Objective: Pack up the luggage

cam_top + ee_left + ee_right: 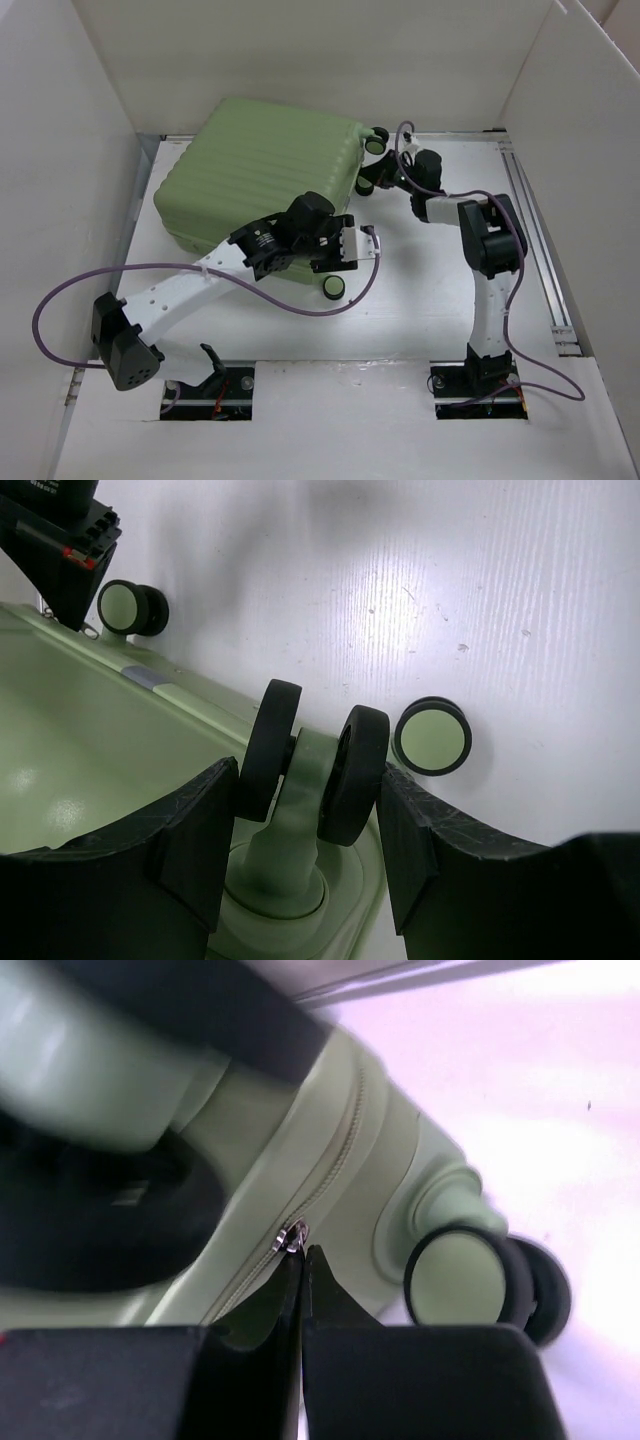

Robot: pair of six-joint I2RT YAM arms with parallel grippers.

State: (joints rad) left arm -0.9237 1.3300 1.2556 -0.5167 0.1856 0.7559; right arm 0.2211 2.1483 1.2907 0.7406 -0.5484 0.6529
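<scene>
The luggage (pixel 260 170) is a light-green ribbed suitcase lying flat and closed at the back left. My left gripper (pixel 338 250) is at its near right corner. In the left wrist view its jaws (pixel 308 810) stand on both sides of a black twin wheel (pixel 312 760) and press against it. My right gripper (pixel 372 183) is at the suitcase's right side between the wheels. In the right wrist view its fingers (pixel 303 1257) are shut together, with their tips on the small metal zipper pull (pixel 292 1237) on the zipper line of the shell (pixel 360 1150).
Another wheel (pixel 333 287) rests on the white table beside my left gripper, and one more (pixel 376 143) is at the far right corner. White walls enclose the table on three sides. A purple cable (pixel 300 300) loops over the table below the suitcase.
</scene>
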